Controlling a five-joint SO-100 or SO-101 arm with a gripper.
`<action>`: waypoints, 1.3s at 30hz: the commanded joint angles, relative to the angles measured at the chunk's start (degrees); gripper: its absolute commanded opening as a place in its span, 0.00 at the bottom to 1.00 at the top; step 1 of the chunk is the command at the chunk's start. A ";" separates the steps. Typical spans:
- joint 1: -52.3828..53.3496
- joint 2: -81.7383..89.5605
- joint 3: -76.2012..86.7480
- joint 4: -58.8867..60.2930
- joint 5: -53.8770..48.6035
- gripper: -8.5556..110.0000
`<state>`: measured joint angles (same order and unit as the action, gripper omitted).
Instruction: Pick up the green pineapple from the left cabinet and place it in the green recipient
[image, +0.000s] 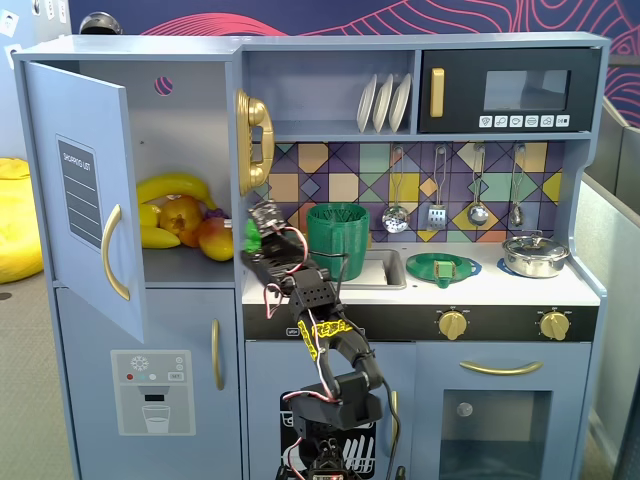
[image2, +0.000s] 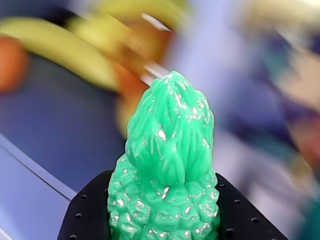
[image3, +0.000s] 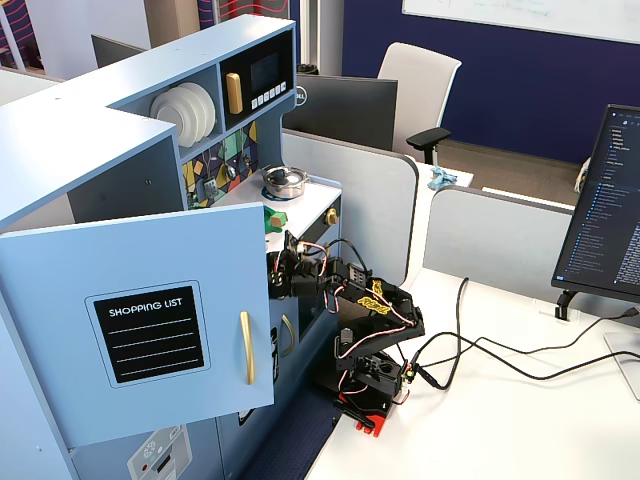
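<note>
The green pineapple (image2: 167, 170) fills the wrist view, leafy top up, with a black jaw on each side of its body. My gripper (image2: 165, 215) is shut on it. In a fixed view the gripper (image: 256, 232) holds the pineapple (image: 250, 236) at the right edge of the left cabinet's opening, just left of the green recipient (image: 338, 240). The cabinet door (image: 78, 195), with its gold handle and shopping-list label, stands open. The recipient stands upright in the sink. In another fixed view the open door (image3: 150, 320) hides the gripper tip.
Yellow bananas (image: 172, 187) and orange-red fruits (image: 185, 218) lie on the cabinet shelf. A gold phone (image: 254, 140) hangs above the gripper. A flat green dish (image: 442, 268) and a metal pot (image: 535, 255) sit on the counter to the right. Cables trail over the white desk (image3: 520, 400).
</note>
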<state>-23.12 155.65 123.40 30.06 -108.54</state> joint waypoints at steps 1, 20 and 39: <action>9.76 -0.09 -6.86 1.41 3.60 0.07; 28.04 -40.78 -37.27 -14.59 11.95 0.07; 27.86 -61.96 -55.90 -15.73 14.77 0.35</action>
<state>4.48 93.34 72.60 15.64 -95.62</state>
